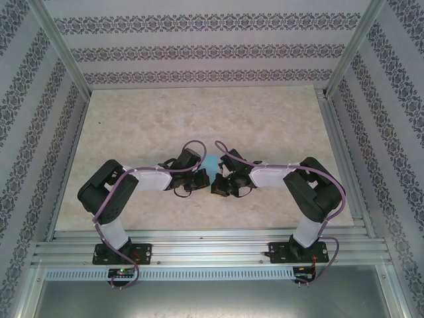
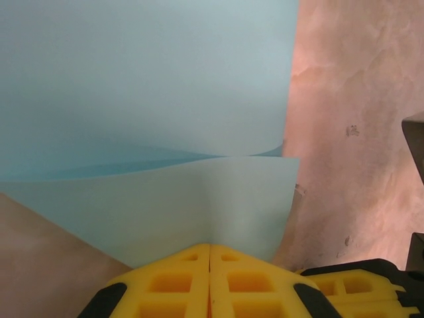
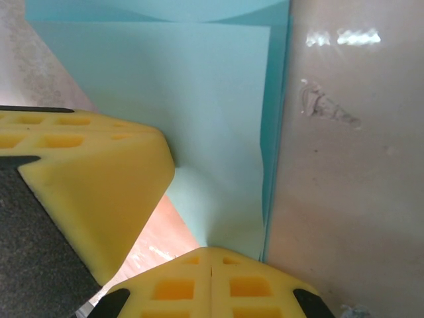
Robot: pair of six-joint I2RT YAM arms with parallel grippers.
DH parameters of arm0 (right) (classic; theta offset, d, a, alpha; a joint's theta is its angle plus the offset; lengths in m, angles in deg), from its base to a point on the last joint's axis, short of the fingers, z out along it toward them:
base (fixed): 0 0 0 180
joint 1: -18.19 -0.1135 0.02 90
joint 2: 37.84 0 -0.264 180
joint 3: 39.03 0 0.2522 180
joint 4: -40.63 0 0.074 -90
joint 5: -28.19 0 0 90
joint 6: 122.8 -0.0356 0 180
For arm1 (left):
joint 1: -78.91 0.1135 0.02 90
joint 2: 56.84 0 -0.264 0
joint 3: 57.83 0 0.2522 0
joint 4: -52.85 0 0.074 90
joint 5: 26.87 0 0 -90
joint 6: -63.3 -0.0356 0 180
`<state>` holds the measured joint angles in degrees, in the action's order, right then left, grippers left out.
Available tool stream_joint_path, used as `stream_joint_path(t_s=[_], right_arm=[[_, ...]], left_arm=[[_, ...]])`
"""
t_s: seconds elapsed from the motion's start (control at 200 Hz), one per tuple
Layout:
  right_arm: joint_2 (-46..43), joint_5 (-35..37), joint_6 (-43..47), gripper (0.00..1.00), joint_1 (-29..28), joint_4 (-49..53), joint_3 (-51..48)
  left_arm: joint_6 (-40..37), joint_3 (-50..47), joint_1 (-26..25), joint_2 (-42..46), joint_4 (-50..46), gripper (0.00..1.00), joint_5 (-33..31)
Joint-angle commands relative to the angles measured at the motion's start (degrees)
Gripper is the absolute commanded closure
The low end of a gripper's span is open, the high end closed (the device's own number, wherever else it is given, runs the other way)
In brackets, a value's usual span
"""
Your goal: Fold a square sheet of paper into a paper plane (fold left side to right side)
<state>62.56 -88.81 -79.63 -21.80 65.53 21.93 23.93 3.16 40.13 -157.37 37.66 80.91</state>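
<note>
**At the table (image 1: 132, 119) centre, square sheet of paper (image 1: 211, 161) pinched twice**

Open marble stretches wide all round. Doubled over, the sheet's side edges lie nearly flush. Left gripper (image 2: 209, 255) and right gripper (image 3: 211, 258), side by side, jaws pressed together, clamp its near corner.

top: overhead, rear; facing down | wrists: very near; both share sheet (image 2: 146, 86)

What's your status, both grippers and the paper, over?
Left gripper shut on thin turquoise-blue square paper sheet. Right gripper shut on it too. Sheet curled over itself. No obstruction seen.
</note>
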Motion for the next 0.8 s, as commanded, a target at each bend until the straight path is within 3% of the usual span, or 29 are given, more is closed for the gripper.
stream_joint_path(t_s=[0.0,0.794], right_arm=[[4.89,5.75,0.68,0.97,-0.76,10.48,-4.22],[5.07,5.49,0.51,0.97,-0.74,10.35,-4.49]], left_arm=[[-2.59,0.64,2.55,-1.18,-1.79,0.91,-6.18],[-7.47,0.88,11.63,-2.45,-0.41,0.91,-4.07]])
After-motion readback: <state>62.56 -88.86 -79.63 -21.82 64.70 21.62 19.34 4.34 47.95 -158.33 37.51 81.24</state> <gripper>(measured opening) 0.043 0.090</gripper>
